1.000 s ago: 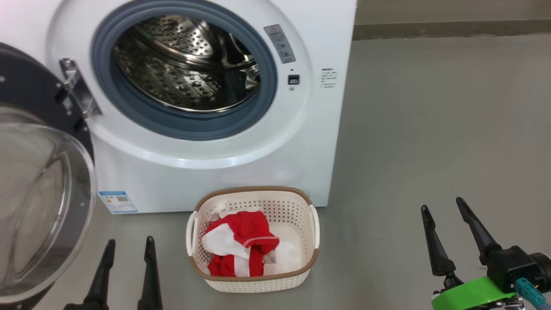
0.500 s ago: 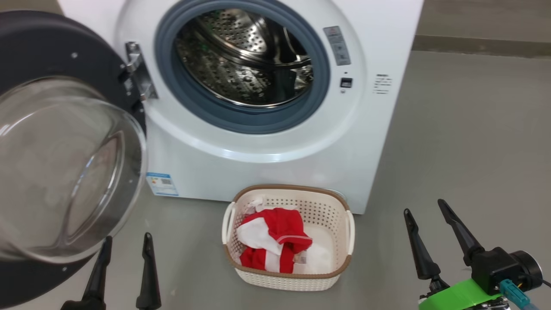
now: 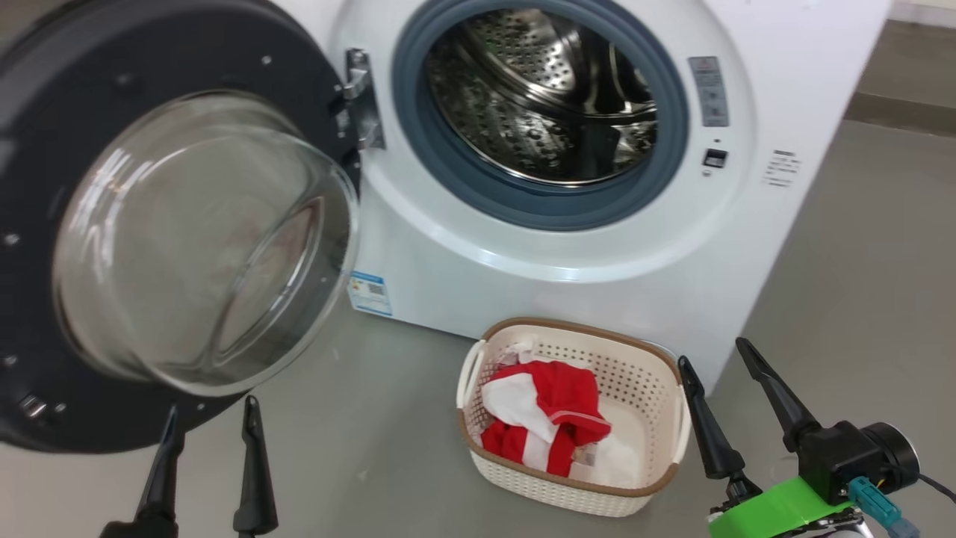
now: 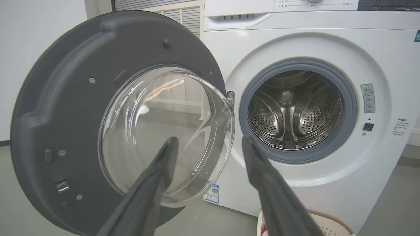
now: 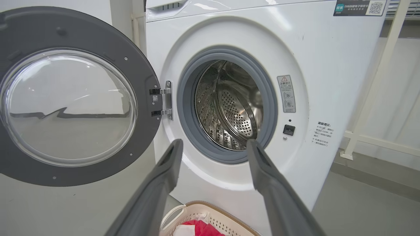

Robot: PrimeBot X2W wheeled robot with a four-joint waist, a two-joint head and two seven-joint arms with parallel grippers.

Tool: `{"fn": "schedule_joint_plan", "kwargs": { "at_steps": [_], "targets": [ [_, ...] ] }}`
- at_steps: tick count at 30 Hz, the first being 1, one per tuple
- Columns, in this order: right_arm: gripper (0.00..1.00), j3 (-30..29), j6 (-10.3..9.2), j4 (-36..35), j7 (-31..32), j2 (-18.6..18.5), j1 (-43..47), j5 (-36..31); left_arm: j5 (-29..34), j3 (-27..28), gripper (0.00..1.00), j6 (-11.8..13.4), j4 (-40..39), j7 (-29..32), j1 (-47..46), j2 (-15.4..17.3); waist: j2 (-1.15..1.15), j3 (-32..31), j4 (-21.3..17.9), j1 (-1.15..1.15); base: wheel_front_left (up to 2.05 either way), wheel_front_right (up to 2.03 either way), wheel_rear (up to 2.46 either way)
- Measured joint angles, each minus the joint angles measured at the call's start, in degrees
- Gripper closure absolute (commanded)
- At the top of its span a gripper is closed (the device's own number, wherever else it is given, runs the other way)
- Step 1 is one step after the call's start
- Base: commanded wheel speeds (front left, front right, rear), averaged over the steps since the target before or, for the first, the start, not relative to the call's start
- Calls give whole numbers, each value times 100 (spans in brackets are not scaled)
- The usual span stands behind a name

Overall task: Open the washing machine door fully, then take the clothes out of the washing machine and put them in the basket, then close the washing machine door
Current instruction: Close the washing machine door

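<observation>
Washing machine door (image 3: 202,239): swung wide open, above and ahead of the left hand. Its clear bowl window bulges toward the viewer inside a black ring.
Left hand (image 3: 212,405): two dark fingers apart, holding nothing. Their tips point up at the door's lower rim. The left wrist view shows a gap between them and the glass.
Hinge (image 3: 362,97): metal, joining the door to the washer, up and right of the left hand.
Washing machine (image 3: 560,276): white, ahead of both hands, mouth uncovered. Its perforated steel drum (image 3: 541,97) shows bare inside the grey-blue ring.
Basket (image 3: 553,497): cream with a brown rim, on the grey floor (image 3: 373,448) before the washer, just left of the right hand.
Clothes (image 3: 549,403): red and white, bunched inside the basket.
Right hand (image 3: 710,350): fingers apart, empty, the nearer finger close beside the basket's rim.
Change since a second ago: the whole head view has shifted, so the camera turned. The door now takes far more of the picture. The basket, earlier midway between the hands, now shows next to the right hand. Both hands stay spread as before.
</observation>
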Motion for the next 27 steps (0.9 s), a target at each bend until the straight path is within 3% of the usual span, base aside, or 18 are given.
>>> {"fn": "schedule_joint_plan", "kwargs": {
  "at_steps": [16, 27],
  "targets": [
    [0, 404, 0, 44, 0, -12, -408, 10, 41, 15, 0, 252, -283, 166, 99, 19, 0, 112, 1057, 0, 0, 0, 0],
    [0, 589, 0, 224, 0, -35, -637, 10, 40, 116, 0, 438, -467, 81, 310, 13, 0, 226, 1160, 0, 0, 0, 0]
  ]
}}
